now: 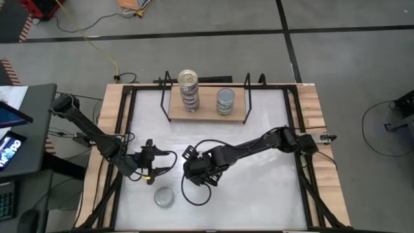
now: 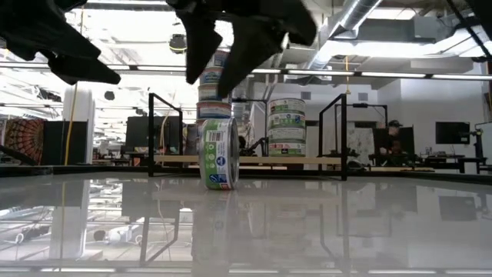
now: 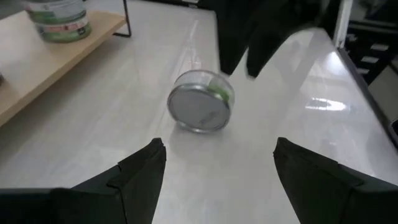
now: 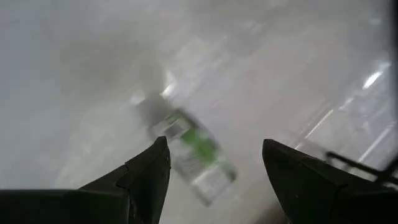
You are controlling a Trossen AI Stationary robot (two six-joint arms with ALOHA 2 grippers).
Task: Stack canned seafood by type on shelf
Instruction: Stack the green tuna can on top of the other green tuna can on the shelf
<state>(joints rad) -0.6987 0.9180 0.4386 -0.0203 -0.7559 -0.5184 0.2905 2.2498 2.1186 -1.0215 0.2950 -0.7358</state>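
Note:
A tin (image 3: 202,109) with a silver lid and green label stands on its edge on the white table (image 1: 259,188). It also shows in the low view (image 2: 219,163) and the right wrist view (image 4: 196,155). My right gripper (image 2: 215,85) hangs open just above it, fingers pointing down and clear of it, and covers it in the high view (image 1: 194,169). My left gripper (image 3: 221,152) is open to the tin's left, a little way off (image 1: 152,160). A second tin (image 1: 164,197) lies flat near the front edge. The shelf (image 1: 207,116) bears a tall stack (image 1: 188,90) and a short stack (image 1: 225,101).
Black wire frames (image 2: 151,131) close both ends of the shelf. A dark cable loop (image 1: 194,194) hangs from my right gripper. Wooden rails (image 1: 317,129) border the table. The right half of the tabletop is bare.

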